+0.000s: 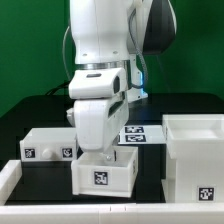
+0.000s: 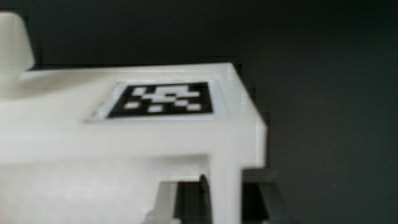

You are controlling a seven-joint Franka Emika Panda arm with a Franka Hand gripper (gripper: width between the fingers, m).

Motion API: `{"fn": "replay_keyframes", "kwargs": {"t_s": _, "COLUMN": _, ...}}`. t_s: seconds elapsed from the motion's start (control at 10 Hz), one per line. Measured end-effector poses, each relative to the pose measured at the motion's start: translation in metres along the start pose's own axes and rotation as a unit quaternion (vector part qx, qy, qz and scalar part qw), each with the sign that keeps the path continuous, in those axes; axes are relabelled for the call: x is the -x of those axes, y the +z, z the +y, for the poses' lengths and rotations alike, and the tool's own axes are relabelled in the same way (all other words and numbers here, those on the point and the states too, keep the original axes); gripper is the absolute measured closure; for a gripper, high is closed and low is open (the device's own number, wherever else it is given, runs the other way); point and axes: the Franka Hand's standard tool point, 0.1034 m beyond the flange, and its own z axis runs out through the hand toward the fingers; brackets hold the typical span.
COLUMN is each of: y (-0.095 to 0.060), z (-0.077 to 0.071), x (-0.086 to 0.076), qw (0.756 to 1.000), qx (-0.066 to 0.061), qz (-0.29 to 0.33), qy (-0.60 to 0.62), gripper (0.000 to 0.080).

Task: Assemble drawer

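a white arm [image 1: 100, 60] reaches straight down over the middle of a black tabletop [image 1: 150, 165], its hand just above the centre tray [image 1: 118, 178], one of three white drawer parts set out before a green backdrop. the centre tray sits nearest the camera in the exterior view, with a black-and-white tag [image 1: 100, 179] on its front wall. the left tray [image 1: 48, 140], with two tags on its front, stands just beside it on the exterior view's left and a little further back. the large open-topped casing [image 1: 190, 150] stands apart on the exterior view's right, with one tag low on its front wall. behind the arm, between the centre tray and the casing, the marker board [image 1: 140, 134] lies flat on the tabletop. a white rail [image 1: 20, 185] runs along the near edge of the scene.

in the wrist view, the fingers [image 2: 210, 205] are nearly closed. their tips are down against the white plastic of the centre tray [image 2: 107, 160], close to one of its corners, and the tray's tag lies just beyond them. a wall of the tray is nipped between them. in the exterior view the hand and the tray's rim hide the tips.
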Motion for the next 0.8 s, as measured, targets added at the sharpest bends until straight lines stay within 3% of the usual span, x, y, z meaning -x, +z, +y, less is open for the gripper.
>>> {"fn": "replay_keyframes", "kwargs": {"t_s": 0.2, "y": 0.004, "z": -0.003, "x": -0.021, "qw": 0.999, "qx": -0.002, "qz": -0.005, "qy": -0.047, "gripper": 0.0765}}
{"fn": "replay_keyframes", "kwargs": {"t_s": 0.8, "y": 0.005, "z": 0.000, "x": -0.026, "qw": 0.999, "qx": -0.008, "qz": -0.006, "qy": -0.044, "gripper": 0.0765}}
